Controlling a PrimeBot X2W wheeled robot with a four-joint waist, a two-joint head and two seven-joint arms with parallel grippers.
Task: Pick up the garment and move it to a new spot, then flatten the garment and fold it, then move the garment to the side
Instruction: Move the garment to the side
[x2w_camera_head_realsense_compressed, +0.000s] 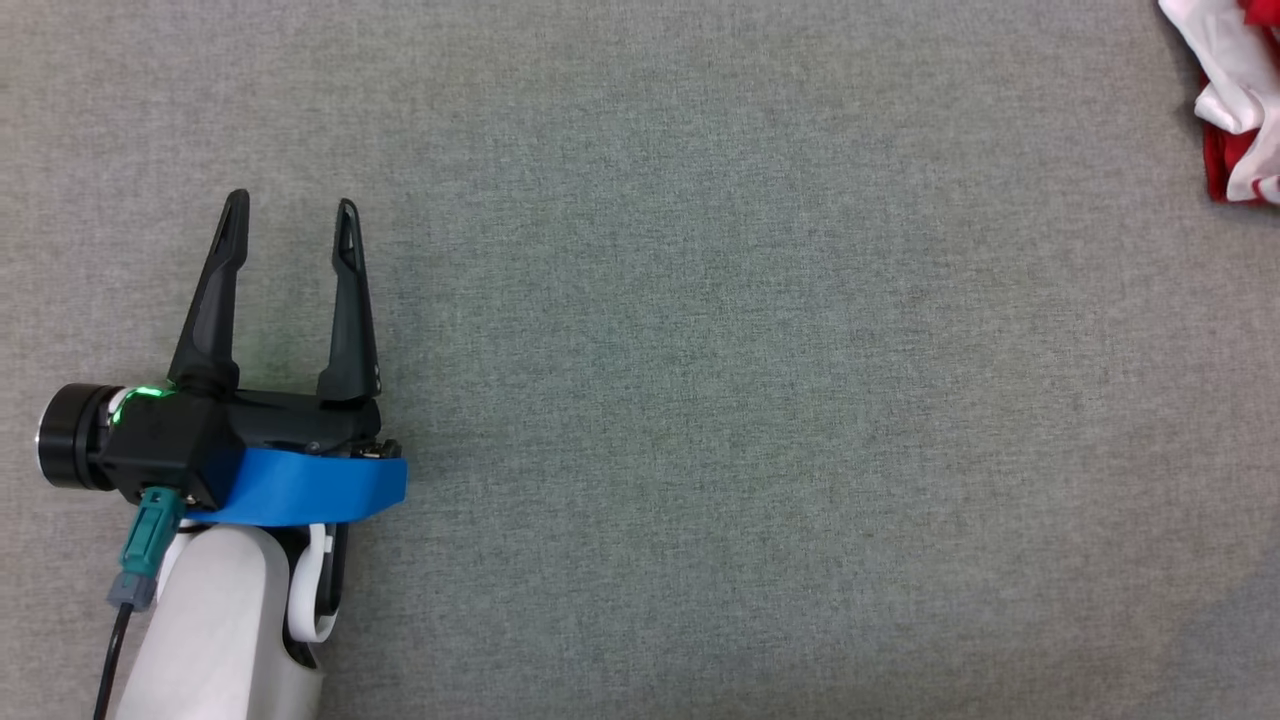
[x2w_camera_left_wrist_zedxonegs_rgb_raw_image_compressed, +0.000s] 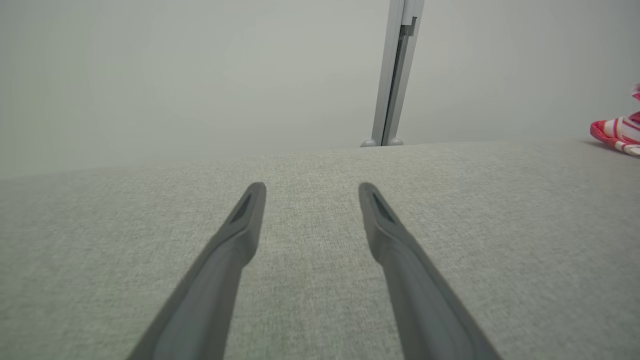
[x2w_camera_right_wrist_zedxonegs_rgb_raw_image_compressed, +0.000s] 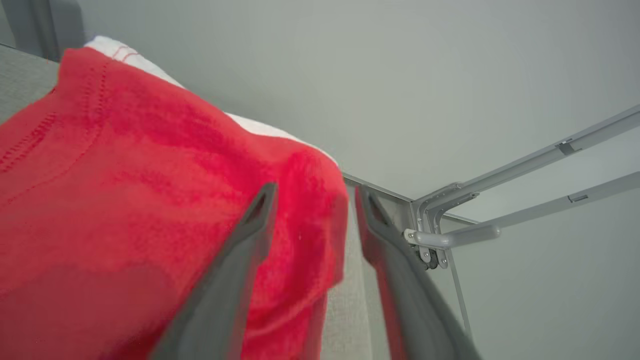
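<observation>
The garment (x2w_camera_head_realsense_compressed: 1235, 90) is a crumpled red and white cloth at the far right corner of the grey fabric table (x2w_camera_head_realsense_compressed: 700, 350). It also appears small at the right edge of the left wrist view (x2w_camera_left_wrist_zedxonegs_rgb_raw_image_compressed: 617, 132). My left gripper (x2w_camera_head_realsense_compressed: 293, 205) rests open over bare table at the left, far from the garment, with nothing between its fingers (x2w_camera_left_wrist_zedxonegs_rgb_raw_image_compressed: 311, 187). In the right wrist view the garment (x2w_camera_right_wrist_zedxonegs_rgb_raw_image_compressed: 125, 175) bulks up red and close. My right gripper (x2w_camera_right_wrist_zedxonegs_rgb_raw_image_compressed: 316, 190) has its fingers apart, a fold of the red cloth lying between them against the left finger (x2w_camera_right_wrist_zedxonegs_rgb_raw_image_compressed: 240, 250).
A grey wall stands behind the table's far edge, with a metal post (x2w_camera_left_wrist_zedxonegs_rgb_raw_image_compressed: 395, 75) at the middle. A grey metal frame bracket (x2w_camera_right_wrist_zedxonegs_rgb_raw_image_compressed: 450, 235) sits just past the table corner beside my right gripper.
</observation>
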